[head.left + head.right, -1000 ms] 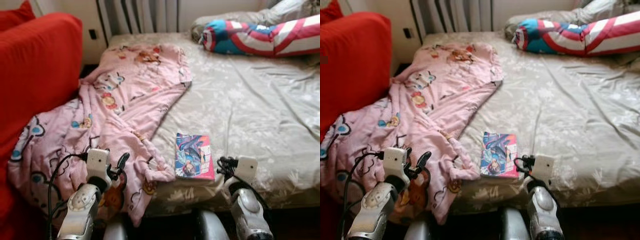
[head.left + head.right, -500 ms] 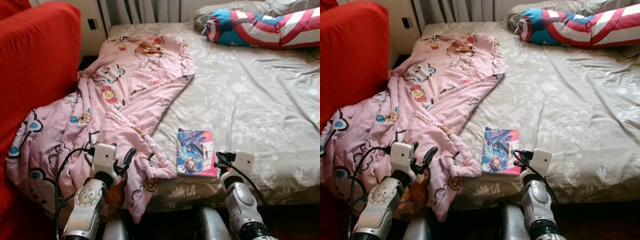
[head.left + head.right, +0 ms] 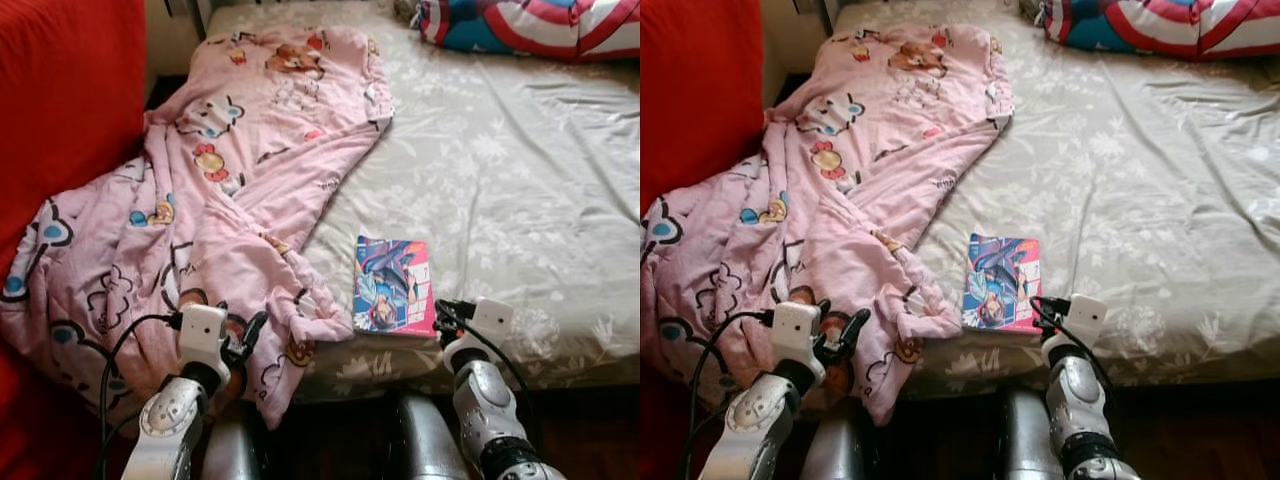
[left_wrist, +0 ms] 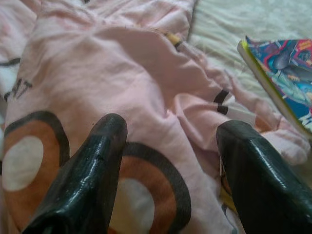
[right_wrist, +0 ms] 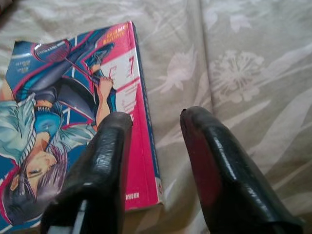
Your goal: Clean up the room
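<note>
A pink cartoon-print blanket [image 3: 230, 190] lies crumpled across the left side of the bed and hangs over its front edge. A colourful comic book [image 3: 392, 285] lies flat on the beige sheet near the front edge, just right of the blanket's tip. My left gripper [image 4: 168, 136] is open, close above an orange-and-black print on the blanket's hanging part. My right gripper [image 5: 156, 122] is open at the book's [image 5: 63, 112] pink right edge, one finger over the cover, the other over the sheet. Nothing is held.
A red sofa [image 3: 60, 100] stands against the bed's left side. A red, white and blue striped pillow [image 3: 530, 25] lies at the far right. The beige flowered sheet [image 3: 520, 180] spreads wide to the right. Below the bed's front edge [image 3: 560, 370] is dark floor.
The camera has tipped downward and come closer, so the bed sits higher in the picture. Both grippers stay low at the front edge, the right one still beside the book.
</note>
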`<state>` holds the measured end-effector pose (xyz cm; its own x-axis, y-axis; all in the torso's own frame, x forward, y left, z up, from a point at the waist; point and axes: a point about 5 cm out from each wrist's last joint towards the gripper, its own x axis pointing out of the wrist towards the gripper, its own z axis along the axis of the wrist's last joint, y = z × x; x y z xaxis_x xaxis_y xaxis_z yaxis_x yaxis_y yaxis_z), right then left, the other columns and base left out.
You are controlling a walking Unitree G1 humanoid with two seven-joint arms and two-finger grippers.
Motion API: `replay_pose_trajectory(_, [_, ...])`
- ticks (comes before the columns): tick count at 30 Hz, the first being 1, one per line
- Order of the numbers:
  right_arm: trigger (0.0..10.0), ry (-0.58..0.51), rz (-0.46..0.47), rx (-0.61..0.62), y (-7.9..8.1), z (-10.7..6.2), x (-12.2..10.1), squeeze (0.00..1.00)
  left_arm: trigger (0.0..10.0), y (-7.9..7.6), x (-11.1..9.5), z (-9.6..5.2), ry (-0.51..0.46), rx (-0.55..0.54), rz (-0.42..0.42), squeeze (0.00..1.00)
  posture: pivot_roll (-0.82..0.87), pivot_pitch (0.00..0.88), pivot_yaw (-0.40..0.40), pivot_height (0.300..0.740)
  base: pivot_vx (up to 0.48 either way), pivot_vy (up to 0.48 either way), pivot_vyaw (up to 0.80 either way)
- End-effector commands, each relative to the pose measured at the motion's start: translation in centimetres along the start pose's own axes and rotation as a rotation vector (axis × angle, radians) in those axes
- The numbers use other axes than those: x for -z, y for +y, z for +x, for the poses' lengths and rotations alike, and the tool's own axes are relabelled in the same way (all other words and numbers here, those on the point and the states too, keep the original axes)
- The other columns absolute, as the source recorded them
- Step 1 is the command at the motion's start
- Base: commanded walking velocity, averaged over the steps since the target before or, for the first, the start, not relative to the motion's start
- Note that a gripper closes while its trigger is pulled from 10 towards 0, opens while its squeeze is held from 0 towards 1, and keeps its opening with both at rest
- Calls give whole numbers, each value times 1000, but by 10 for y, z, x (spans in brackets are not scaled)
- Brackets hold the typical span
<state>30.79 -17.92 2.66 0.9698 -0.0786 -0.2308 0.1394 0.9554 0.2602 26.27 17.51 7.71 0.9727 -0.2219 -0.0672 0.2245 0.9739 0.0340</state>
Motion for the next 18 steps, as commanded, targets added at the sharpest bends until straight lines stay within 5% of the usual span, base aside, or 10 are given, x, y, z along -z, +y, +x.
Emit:
replay_pose_trajectory(1, [10000,14,15,4,-1,-2,4,1000,10000,2,2,-5,18,-3,7,0,7,250,19,585,0,0,0])
replay_pose_trajectory(2, [10000,14,18,2,0,-1,4,1000,10000,2,2,-6,19,-4,8,0,15,257,22,585,0,0,0])
replay_pose_trajectory(3, [10000,20,40,-10,2,0,3,278,10000,3,2,-7,23,-7,9,0,16,260,22,585,0,0,0])
replay_pose_trajectory(4, [10000,22,48,-14,2,1,3,0,10000,3,2,-8,25,-8,9,0,19,264,23,585,0,0,0])
replay_pose_trajectory(18, [10000,19,159,-85,15,8,-3,0,10000,6,2,-20,59,-22,17,0,47,290,33,585,0,0,0])
